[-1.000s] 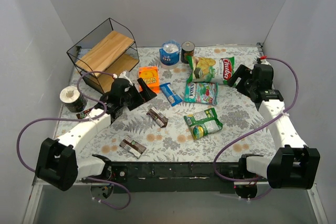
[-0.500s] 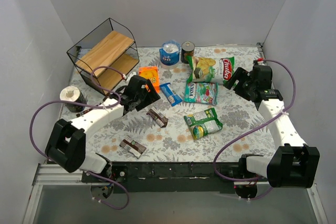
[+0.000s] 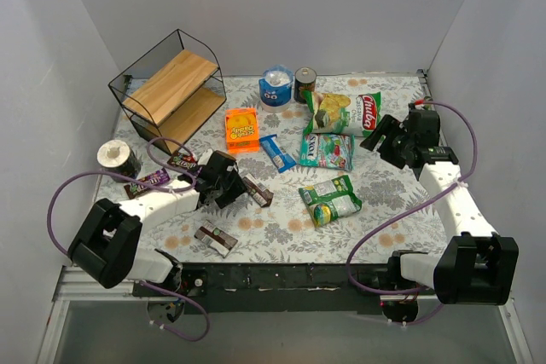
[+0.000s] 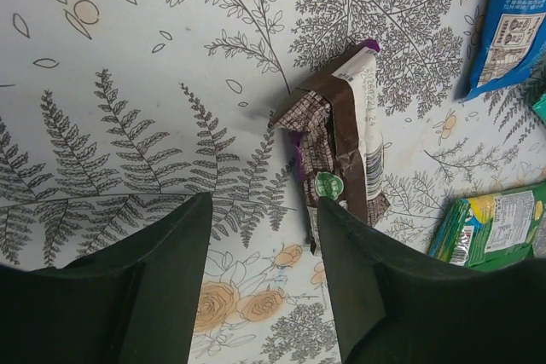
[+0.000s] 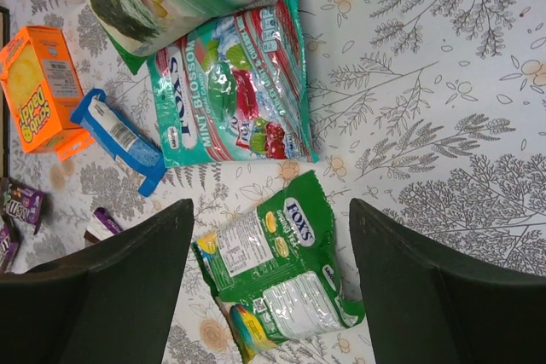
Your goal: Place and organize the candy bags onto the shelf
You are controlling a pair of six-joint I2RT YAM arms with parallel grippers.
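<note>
The shelf [image 3: 166, 91] stands empty at the far left. My left gripper [image 3: 240, 188] is open and low over the cloth, its jaws just left of a brown candy wrapper [image 3: 257, 191]. In the left wrist view the gripper [image 4: 260, 207] is empty and its right fingertip [image 4: 324, 210] sits at the wrapper's [image 4: 337, 155] edge. My right gripper [image 3: 381, 135] is open and empty, raised at the right. In its wrist view the gripper [image 5: 269, 207] frames a green Fox's bag [image 5: 281, 272], with a teal Fox's bag [image 5: 230, 91] and a blue bar [image 5: 119, 138] beyond.
Another brown wrapper [image 3: 215, 239] lies near the front edge. Two purple wrappers [image 3: 147, 182] [image 3: 182, 160] lie between my left arm and the shelf. An orange box [image 3: 241, 128], a big green chip bag [image 3: 341, 112], two cans [image 3: 276, 87] [image 3: 304, 84] and a can [image 3: 118, 159] at the left stand around.
My left arm has swung from the shelf's front toward the near side and come down beside the brown wrapper, uncovering a purple wrapper. The right arm has hardly moved.
</note>
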